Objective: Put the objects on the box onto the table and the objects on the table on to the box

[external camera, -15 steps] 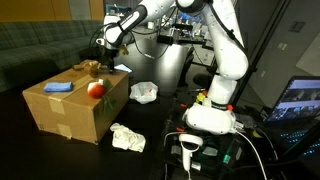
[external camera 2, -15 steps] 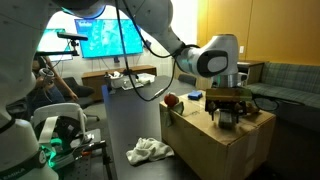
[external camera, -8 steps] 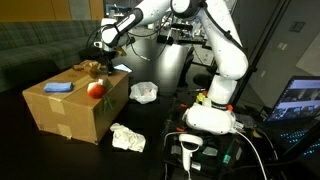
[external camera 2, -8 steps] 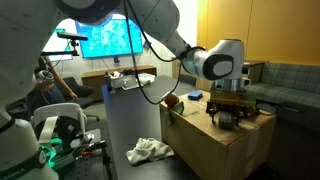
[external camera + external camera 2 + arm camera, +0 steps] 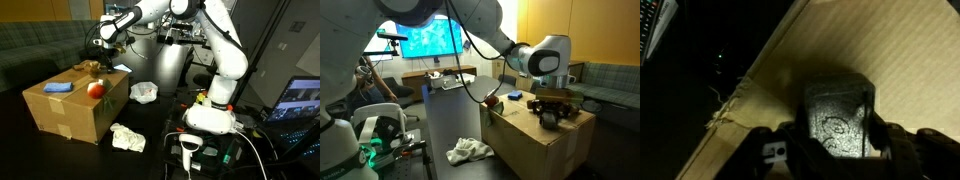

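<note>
Dark counter (image 5: 152,116) spreads under everything, and the box (image 5: 70,112) stands on it at the left of an exterior view, its flat top the place to be cleared. Near the far edge of that top sits a small grey object (image 5: 838,112). The tool (image 5: 836,135) hangs straight over it with a jaw on either side, probably to lift it off first, though I cannot tell whether the jaws press on it or merely flank it. A red apple (image 5: 96,88) and a blue item (image 5: 58,87) lie apart on the cardboard, within easy reach from above. Right of the box, one crumpled white cloth (image 5: 144,92) and a plastic bag (image 5: 127,138) rest on the counter, presumably bound for the box top.
</note>
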Robot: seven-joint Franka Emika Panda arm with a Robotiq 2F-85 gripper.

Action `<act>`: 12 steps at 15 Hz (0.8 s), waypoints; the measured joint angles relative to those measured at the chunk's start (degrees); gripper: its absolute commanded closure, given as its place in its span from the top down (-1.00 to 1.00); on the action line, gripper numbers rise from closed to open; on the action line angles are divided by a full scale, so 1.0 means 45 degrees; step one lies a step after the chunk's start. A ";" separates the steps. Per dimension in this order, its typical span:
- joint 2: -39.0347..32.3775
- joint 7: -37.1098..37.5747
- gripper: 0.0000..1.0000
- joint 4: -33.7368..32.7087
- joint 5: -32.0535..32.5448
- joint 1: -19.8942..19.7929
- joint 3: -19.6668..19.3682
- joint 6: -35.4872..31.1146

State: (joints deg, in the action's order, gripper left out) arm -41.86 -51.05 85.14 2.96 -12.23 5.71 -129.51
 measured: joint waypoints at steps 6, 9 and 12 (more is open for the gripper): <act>0.0027 -0.0277 -0.35 0.0032 0.0000 0.0000 -0.0004 0.0152; 0.0231 -0.0292 -0.35 0.0302 0.0001 0.0015 -0.0042 0.0355; 0.0766 -0.0076 -0.35 0.1124 0.0005 0.0088 -0.0216 0.0350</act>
State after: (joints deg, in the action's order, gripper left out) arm -38.42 -51.39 90.20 2.98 -11.84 4.74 -127.94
